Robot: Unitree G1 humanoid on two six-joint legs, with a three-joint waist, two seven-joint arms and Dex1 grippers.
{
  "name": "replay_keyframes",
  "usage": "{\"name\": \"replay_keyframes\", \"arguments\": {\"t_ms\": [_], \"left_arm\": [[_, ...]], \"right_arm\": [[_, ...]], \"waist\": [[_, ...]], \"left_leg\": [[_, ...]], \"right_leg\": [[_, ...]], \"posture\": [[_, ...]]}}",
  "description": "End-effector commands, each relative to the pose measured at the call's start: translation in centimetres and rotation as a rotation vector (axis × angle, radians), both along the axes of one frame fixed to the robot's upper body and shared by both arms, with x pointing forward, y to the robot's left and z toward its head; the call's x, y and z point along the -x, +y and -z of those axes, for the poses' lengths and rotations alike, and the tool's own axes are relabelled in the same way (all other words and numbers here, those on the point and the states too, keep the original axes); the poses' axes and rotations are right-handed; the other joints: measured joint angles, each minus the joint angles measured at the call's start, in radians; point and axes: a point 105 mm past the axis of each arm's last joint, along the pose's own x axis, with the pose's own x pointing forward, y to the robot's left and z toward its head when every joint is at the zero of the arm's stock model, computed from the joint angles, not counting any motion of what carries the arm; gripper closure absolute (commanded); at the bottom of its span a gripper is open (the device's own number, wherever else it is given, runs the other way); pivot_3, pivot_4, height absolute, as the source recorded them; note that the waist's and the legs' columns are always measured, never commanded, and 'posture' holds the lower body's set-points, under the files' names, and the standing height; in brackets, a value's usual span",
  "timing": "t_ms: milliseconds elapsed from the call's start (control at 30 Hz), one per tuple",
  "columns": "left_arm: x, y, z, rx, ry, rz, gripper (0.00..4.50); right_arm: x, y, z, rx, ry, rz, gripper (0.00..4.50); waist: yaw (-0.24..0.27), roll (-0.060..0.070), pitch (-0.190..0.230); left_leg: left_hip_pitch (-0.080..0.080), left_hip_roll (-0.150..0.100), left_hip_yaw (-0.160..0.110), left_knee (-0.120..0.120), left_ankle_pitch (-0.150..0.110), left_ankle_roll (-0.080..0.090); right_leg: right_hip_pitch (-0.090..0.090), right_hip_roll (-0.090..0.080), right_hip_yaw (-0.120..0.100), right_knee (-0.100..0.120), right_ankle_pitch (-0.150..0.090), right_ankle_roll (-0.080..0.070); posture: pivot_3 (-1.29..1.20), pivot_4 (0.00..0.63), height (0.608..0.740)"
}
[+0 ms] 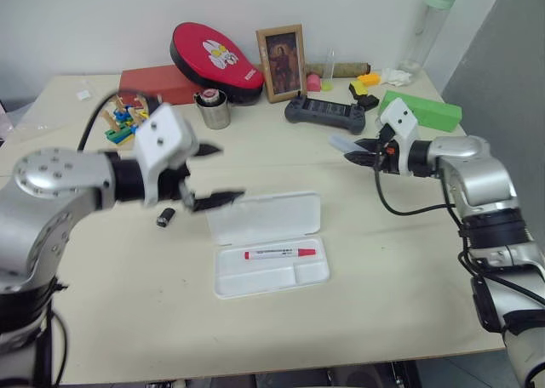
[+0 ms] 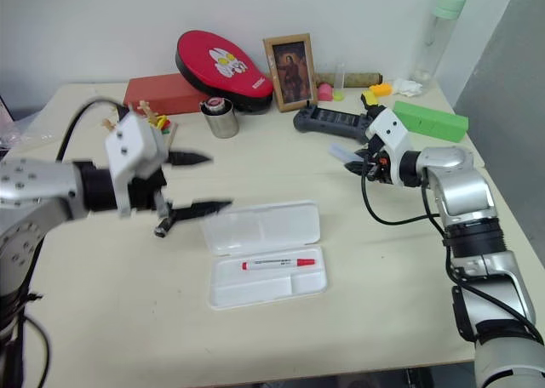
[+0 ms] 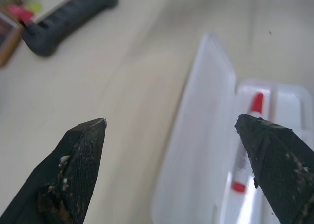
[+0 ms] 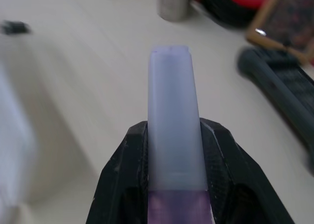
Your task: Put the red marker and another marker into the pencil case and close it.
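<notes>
The white pencil case (image 1: 223, 286) lies open in the middle of the table, lid (image 1: 264, 218) flat on its far side. The red marker (image 1: 279, 253) rests in the long tray compartment. My left gripper (image 1: 220, 174) hovers open above the table just left of the lid; between its fingertips (image 3: 91, 135) I see the lid and the red marker (image 3: 255, 103). My right gripper (image 1: 358, 154) is raised over the table's right side, shut on the lilac marker (image 4: 171, 121), whose pale end (image 1: 341, 142) sticks out toward the left.
A small black cap-like piece (image 1: 165, 217) lies left of the case. At the back stand a metal cup (image 1: 213, 109), a red pouch (image 1: 217, 58), a framed picture (image 1: 282, 61), a black controller (image 1: 324, 112), a green box (image 1: 421, 110) and a bottle (image 1: 430, 22).
</notes>
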Motion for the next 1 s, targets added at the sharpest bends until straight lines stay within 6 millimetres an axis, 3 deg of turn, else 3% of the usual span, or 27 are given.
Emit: {"name": "replay_keyframes", "arguments": {"t_ms": [33, 133, 233, 400, 633, 800, 1000], "left_arm": [[0.7, 0.9, -1.4, -0.051, -0.066, -0.002, 0.0], [0.4, 0.5, -1.6, -0.044, -0.074, 0.02, 0.0], [-0.2, -0.6, -1.5, -0.041, -0.071, 0.073, 0.0], [0.0, -0.7, -0.8, -0.112, -0.025, 0.15, 0.0], [-0.7, 0.1, -0.7, -0.157, -0.013, 0.162, 0.0], [-0.7, 0.1, -0.8, -0.158, -0.014, 0.173, 0.0], [-0.9, 0.3, -1.4, -0.174, -0.025, 0.173, 0.0]], "right_arm": [[5.6, 2.6, -1.8, 0.002, -0.016, -0.285, 3.38], [8.1, 4.7, -0.7, 0.088, -0.051, -0.423, 3.38], [10.1, 7.6, -0.3, 0.056, -0.025, -0.541, 3.38], [11.6, 9.0, 2.3, 0.094, 0.038, -0.632, 3.38], [10.7, 11.6, 6.7, 0.12, 0.185, -0.55, 3.38], [9.7, 12.5, 8.4, 0.134, 0.211, -0.487, 3.38], [9.9, 13.1, 10.2, 0.15, 0.247, -0.484, 3.38]], "waist": [[0.005, 0.0, 0.0], [0.024, 0.0, 0.0], [0.027, 0.0, 0.0], [0.026, -0.001, 0.0], [0.023, -0.001, 0.0], [0.024, -0.001, 0.0], [0.024, -0.001, -0.001]], "left_leg": [[0.0, 0.0, 0.0, 0.001, 0.0, 0.0], [0.0, 0.0, 0.0, 0.002, 0.0, 0.0], [0.0, 0.0, 0.0, 0.004, 0.0, 0.0], [0.0, 0.0, 0.0, 0.005, 0.001, 0.0], [0.0, 0.0, 0.0, 0.002, 0.001, 0.0], [-0.001, 0.0, 0.0, 0.002, 0.001, 0.0], [-0.001, 0.0, 0.0, 0.002, 0.001, 0.0]], "right_leg": [[0.0, 0.0, 0.0, 0.0, 0.0, 0.0], [0.001, 0.0, 0.0, -0.001, -0.001, 0.001], [0.001, 0.0, 0.0, 0.0, -0.002, 0.005], [0.001, 0.0, 0.001, 0.0, 0.001, 0.004], [0.0, 0.001, 0.0, 0.0, 0.001, 0.001], [-0.001, 0.001, 0.0, 0.0, 0.001, 0.001], [-0.001, 0.001, 0.0, 0.0, 0.001, 0.001]], "posture": [[0.0, 0.15, 0.74], [0.0, 0.15, 0.74], [0.0, 0.15, 0.74], [0.0, 0.15, 0.74], [0.0, 0.15, 0.74], [0.0, 0.15, 0.74], [0.0, 0.15, 0.74]]}}
